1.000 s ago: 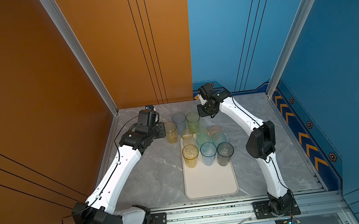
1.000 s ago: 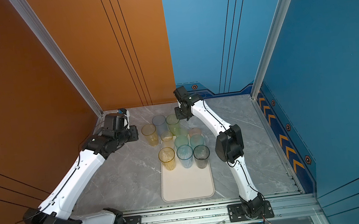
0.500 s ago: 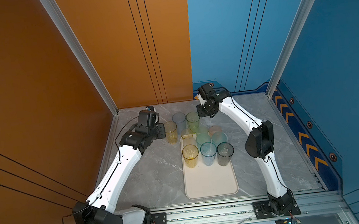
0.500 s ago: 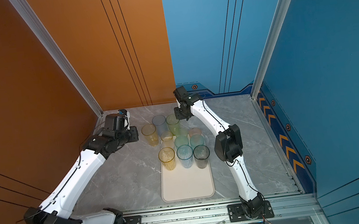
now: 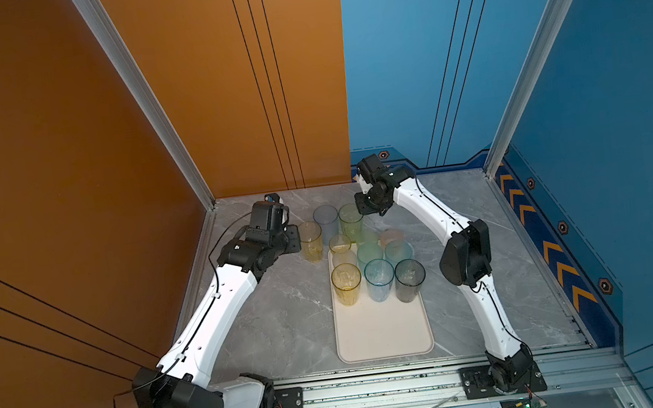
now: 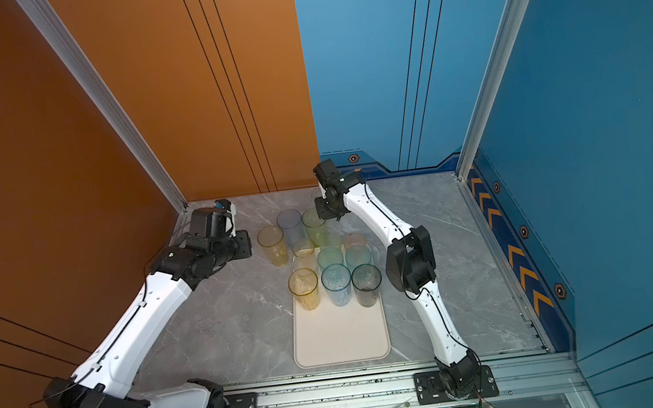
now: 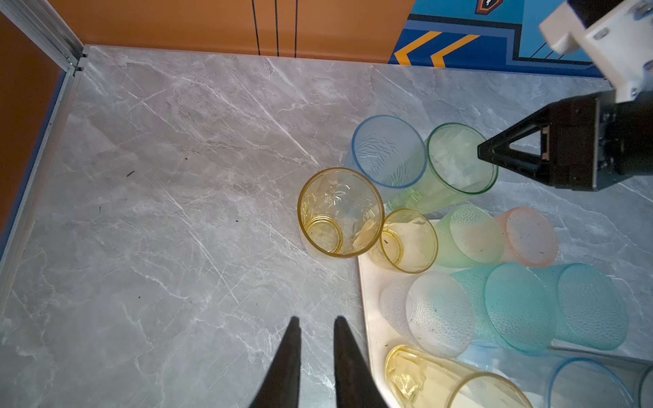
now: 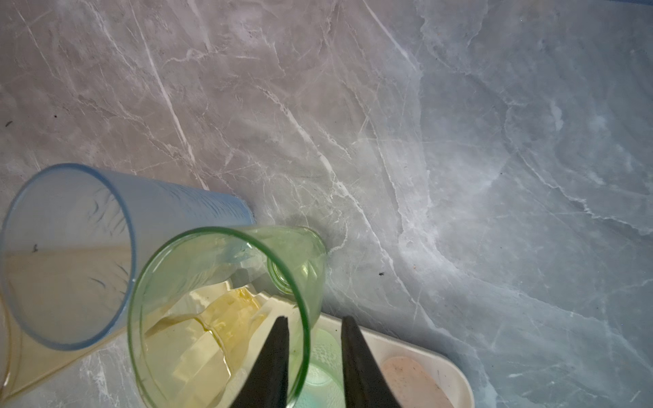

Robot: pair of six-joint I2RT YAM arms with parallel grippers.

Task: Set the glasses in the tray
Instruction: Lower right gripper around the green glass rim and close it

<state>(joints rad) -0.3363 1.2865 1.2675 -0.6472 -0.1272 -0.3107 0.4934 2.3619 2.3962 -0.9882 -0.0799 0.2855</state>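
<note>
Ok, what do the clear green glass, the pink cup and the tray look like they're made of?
Clear green glass: transparent tinted plastic or glass, glossy, see-through with bright highlights. Pink cup: probably plastic, frosted, with a pebbled skin. Tray: smooth cream plastic, likely, with a moulded rounded rim.
</note>
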